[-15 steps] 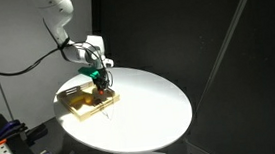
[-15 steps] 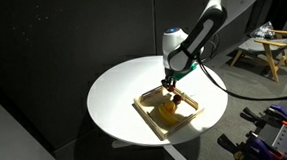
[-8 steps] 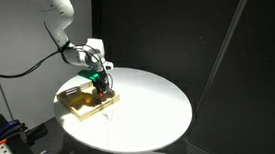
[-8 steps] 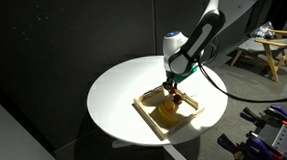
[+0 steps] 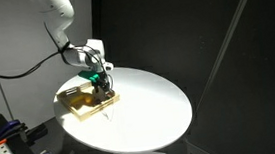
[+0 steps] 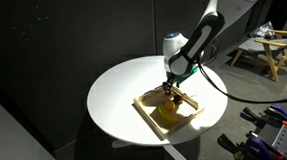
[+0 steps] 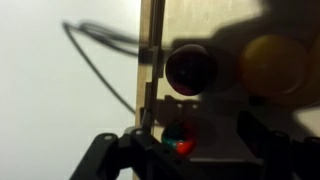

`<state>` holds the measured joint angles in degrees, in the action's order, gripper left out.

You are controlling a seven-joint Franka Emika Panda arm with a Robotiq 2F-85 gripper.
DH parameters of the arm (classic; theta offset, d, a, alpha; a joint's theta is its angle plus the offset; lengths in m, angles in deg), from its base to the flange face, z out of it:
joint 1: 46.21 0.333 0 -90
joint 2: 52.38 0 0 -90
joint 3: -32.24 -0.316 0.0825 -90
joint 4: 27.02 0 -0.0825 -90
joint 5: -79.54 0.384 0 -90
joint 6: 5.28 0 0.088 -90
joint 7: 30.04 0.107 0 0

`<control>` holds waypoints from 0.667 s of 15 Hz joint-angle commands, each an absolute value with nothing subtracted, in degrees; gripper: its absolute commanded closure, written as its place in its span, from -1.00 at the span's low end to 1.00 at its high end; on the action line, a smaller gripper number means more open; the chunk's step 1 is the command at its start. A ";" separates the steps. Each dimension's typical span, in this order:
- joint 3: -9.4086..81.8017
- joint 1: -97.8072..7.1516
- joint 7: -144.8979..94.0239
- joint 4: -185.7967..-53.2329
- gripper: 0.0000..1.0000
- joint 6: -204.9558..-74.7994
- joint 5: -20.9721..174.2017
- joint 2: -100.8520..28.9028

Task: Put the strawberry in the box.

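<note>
The strawberry (image 7: 179,140) sits between the fingers of the claw (image 6: 168,86), just inside a wall of the box (image 7: 150,60) and near the dark brown item (image 7: 190,67). The yellow item (image 7: 268,62) lies further right in the wrist view. The fruit is blurred and roundish, so its long axis cannot be told. The claw is not clenched on it. The box rests on a round white table (image 5: 150,101), with dark walls around. The claw has opened wider since half a second ago.

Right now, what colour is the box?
Light tan wood; the box shows best in an exterior view.

Ext cams share table (image 5: 150,104) (image 6: 117,92); wrist cam close above box (image 7: 150,40).
</note>
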<state>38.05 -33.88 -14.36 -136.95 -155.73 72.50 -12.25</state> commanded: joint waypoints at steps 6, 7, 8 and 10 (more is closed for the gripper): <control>39.66 -33.45 -13.98 -141.38 -1.00 -155.36 71.09 -16.83; 39.66 -33.77 -14.41 -142.53 -1.00 -155.62 71.08 -17.87; 39.67 -34.09 -14.88 -143.86 -1.00 -155.82 71.04 -19.08; 39.55 -34.72 -15.70 -146.39 -1.00 -155.88 71.05 -21.66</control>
